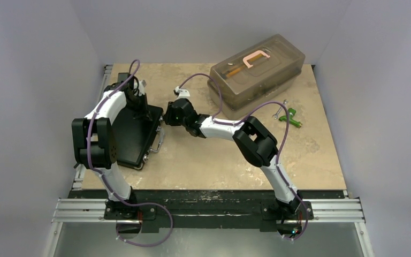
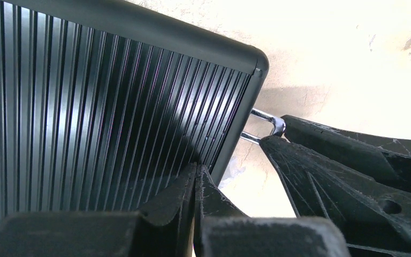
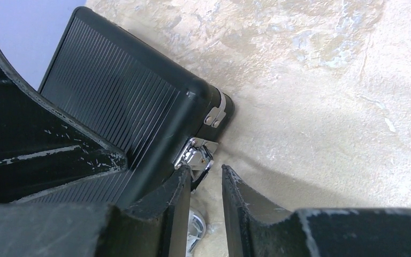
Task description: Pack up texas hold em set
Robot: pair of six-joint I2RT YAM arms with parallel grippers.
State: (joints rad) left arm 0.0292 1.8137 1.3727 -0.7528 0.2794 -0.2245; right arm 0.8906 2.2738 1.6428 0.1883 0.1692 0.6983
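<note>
The texas hold em set [image 1: 131, 136] lies closed and flat on the table [image 1: 208, 166], and both grippers are at its far right corner. The left gripper [image 2: 195, 179] has its two fingers pressed together, with nothing held between them. Its tips stand over the ribbed black lid, close to that corner. From its wrist view one cannot tell whether they touch the lid or only hover just above it.

The right gripper [image 3: 207, 174] comes to the same corner from the side, low over the table. Its fingers [image 3: 174, 195] are partly open, with a clear gap between them, and a metal lever shows in the gap. A chrome latch [image 3: 195, 154] on the side wall of the case sits directly at the tip of the inner finger, touching it or very nearly so. The lid of the case spreads out to the left of these fingers and bare table lies to their right. A second small metal clip [image 3: 217, 113] sits on the case wall a little ahead of the fingertips, at the rounded corner.

Well apart from both grippers, behind the right arm, stands a translucent grey tub [image 1: 257, 72] with a pink clamp [image 1: 256, 58] on its lid. Near its right end lie a green-handled tool [image 1: 290, 117] and a small wrench [image 1: 279, 109] on the table.
</note>
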